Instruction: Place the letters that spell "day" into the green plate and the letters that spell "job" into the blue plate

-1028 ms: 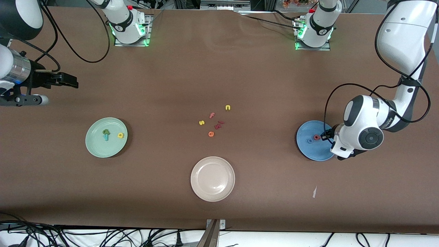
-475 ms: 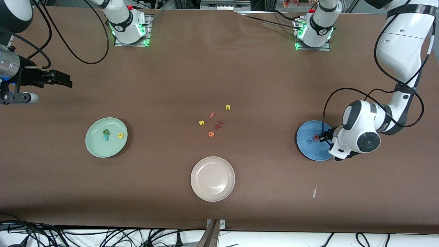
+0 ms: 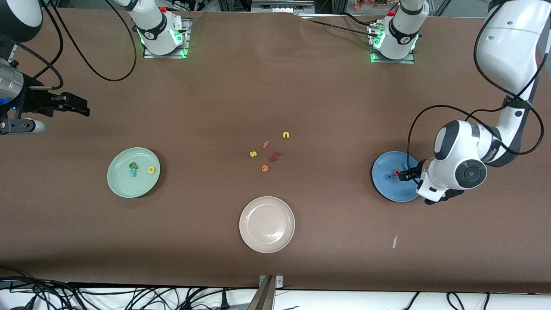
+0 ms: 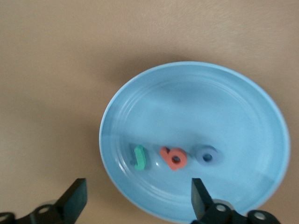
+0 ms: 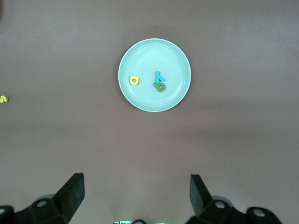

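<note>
1. The left gripper (image 3: 403, 175) is seen over the blue plate (image 3: 384, 186), its fingers (image 4: 74, 201) spread wide with nothing between them; it is released.
2. In the left wrist view, three foam letters are found lying in the blue plate (image 4: 243, 116) just past the open fingertips: a teal j (image 4: 139, 157), a salmon-pink b (image 4: 174, 158) and a blue o (image 4: 206, 155), set in a row, with the b just beside the o and the j a little apart.
3. The blue plate is placed toward the left arm's end of the table.
4. The right gripper (image 3: 79, 108) is held high over bare table at the right arm's end, its fingers (image 5: 71, 192) also spread apart and empty; this arm waits.
5. The green plate (image 3: 120, 185) lies nearer to the front camera than the spot under the right gripper, and well apart from it.
6. In that green plate (image 5: 140, 100) a yellow d (image 5: 134, 80), an olive-green a (image 5: 160, 87) and a teal y (image 5: 160, 76) are seen, the y touching the a, the d set apart.
7. Near the table's middle a loose cluster is left: a yellow n (image 3: 286, 135), a pink f (image 3: 266, 144), a yellow s (image 3: 253, 153), an orange e (image 3: 264, 168) and dark red pieces (image 3: 274, 156) whose shapes cannot be told.
8. A beige plate (image 3: 267, 245) lies empty nearer to the front camera than the cluster.
</note>
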